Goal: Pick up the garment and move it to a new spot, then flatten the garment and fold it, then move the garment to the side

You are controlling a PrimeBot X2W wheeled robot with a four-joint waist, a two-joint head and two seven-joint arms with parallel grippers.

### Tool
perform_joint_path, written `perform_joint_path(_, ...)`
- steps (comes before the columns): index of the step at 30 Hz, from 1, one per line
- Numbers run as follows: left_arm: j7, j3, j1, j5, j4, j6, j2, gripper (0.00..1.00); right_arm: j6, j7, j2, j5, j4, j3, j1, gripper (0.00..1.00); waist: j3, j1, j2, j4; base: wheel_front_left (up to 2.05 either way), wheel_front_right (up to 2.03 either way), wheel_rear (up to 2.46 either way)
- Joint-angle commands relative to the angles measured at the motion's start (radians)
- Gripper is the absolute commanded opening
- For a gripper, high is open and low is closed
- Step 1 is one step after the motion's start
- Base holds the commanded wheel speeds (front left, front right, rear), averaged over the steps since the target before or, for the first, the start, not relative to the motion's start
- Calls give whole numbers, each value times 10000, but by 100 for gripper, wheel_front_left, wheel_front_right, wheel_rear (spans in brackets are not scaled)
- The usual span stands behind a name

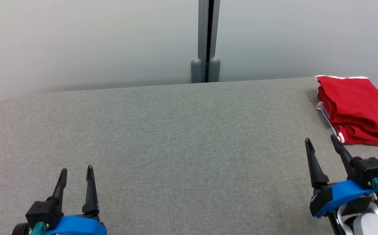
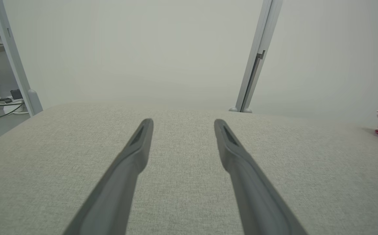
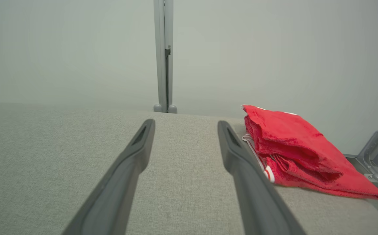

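Lying folded at the right edge of the head view, the red garment (image 1: pixel 355 104) rests on the grey tabletop (image 1: pixel 175 130), near the right gripper (image 1: pixel 320 139), up-right of it, its long axis slanting toward lower right. The left gripper (image 1: pixel 77 169) is well apart from it. Both jaws stand apart, empty.

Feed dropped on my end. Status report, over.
Left gripper open, empty. Right gripper open, empty. Red garment folded, far right of grey surface. Nothing blocking the reach.
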Motion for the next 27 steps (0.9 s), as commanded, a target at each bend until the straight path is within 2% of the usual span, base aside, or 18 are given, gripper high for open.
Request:
perform_joint_path(1, -80, -9, 177, -21, 90, 62, 33, 100, 1, 59, 125, -22, -164, -123, 418, 100, -117, 1, 3, -35, 0, 0, 0)
perform_joint_path(10, -162, -7, 387, -164, 296, 0, -57, 100, 1, -103, 418, 62, -205, -165, 1146, 100, -230, 1, 3, -191, 0, 0, 0)
perform_joint_path(27, -215, -43, 432, -207, 480, 24, -11, 100, 1, -206, 461, 531, 198, 207, 1171, 100, -401, 1, 3, -197, 0, 0, 0)
